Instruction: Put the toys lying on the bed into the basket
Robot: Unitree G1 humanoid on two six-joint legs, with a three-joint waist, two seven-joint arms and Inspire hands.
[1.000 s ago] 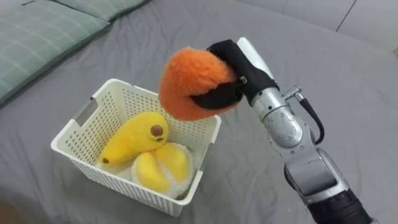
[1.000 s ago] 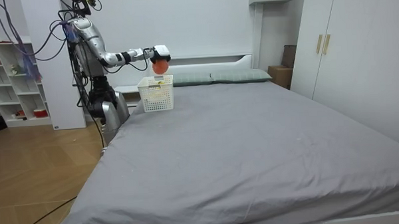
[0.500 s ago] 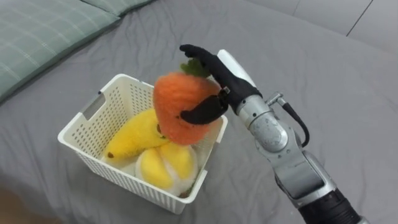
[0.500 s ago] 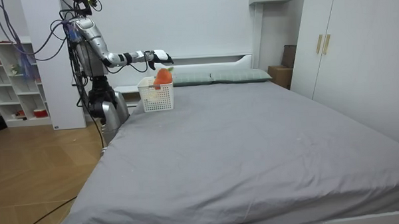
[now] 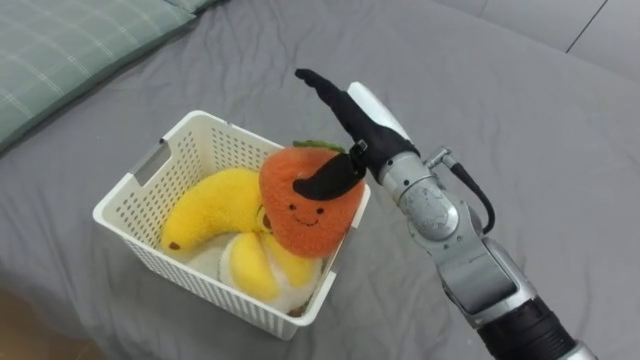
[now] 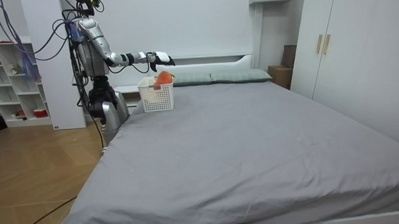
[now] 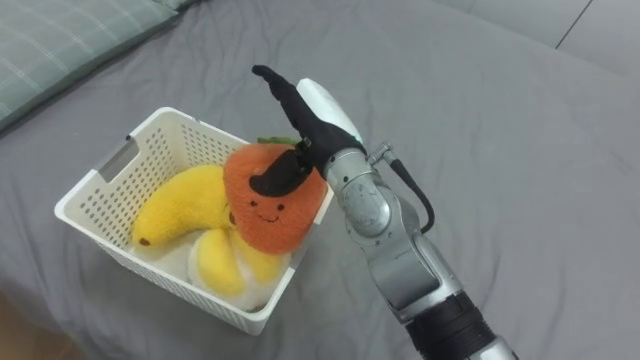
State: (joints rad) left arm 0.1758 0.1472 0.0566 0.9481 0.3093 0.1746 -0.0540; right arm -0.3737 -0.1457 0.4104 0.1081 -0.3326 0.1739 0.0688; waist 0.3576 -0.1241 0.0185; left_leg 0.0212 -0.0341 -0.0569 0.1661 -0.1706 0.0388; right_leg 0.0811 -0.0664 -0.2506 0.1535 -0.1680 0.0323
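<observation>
The orange toy rests upright on the yellow banana in the white basket on the bed, lying by its own weight, since the right hand above it has straight, spread fingers and grips nothing

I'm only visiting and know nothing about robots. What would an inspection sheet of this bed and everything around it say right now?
Surface: grey bed, sheet lightly wrinkled.
Job's things: white basket on the bed holds an orange plush, a yellow banana plush and a yellow-and-white plush.
Clutter: nothing seen.
Hands: right hand open, fingers straight, over the basket's edge, thumb by the orange plush.
Cables: nothing seen on the bed.
Surroundings: green checked pillow, wardrobe, shelf unit.
</observation>
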